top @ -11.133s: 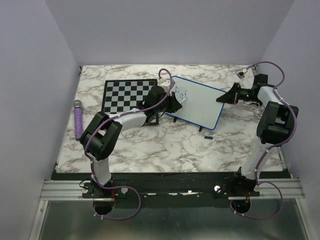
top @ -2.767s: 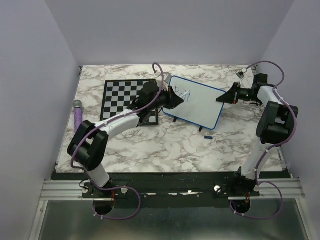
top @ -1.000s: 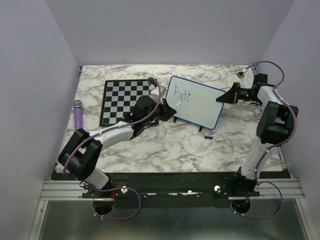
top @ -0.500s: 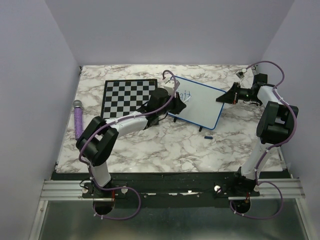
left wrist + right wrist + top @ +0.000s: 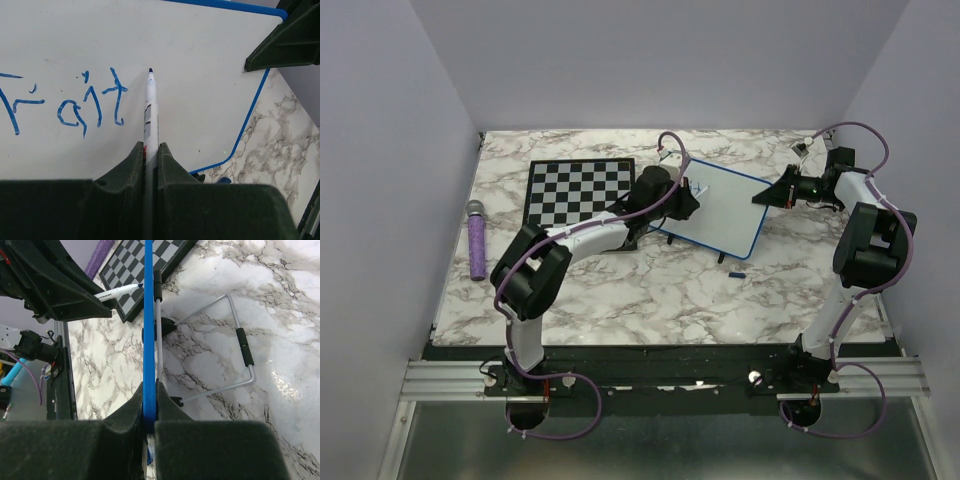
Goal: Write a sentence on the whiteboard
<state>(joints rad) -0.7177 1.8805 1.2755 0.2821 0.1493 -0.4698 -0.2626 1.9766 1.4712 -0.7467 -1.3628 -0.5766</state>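
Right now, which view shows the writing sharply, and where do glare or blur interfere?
Left wrist view: blue handwritten marker letters on the white, blue-framed whiteboard are sharp, glare-free; near jaws dark and soft. Right wrist view: bright sheen on the marble tabletop, board edge-on. Top view: evenly lit, writing too small to read.

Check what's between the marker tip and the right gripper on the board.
Nothing: the left wrist view shows bare whiteboard from the marker tip to the right gripper. The writing sits on the tip's other side.
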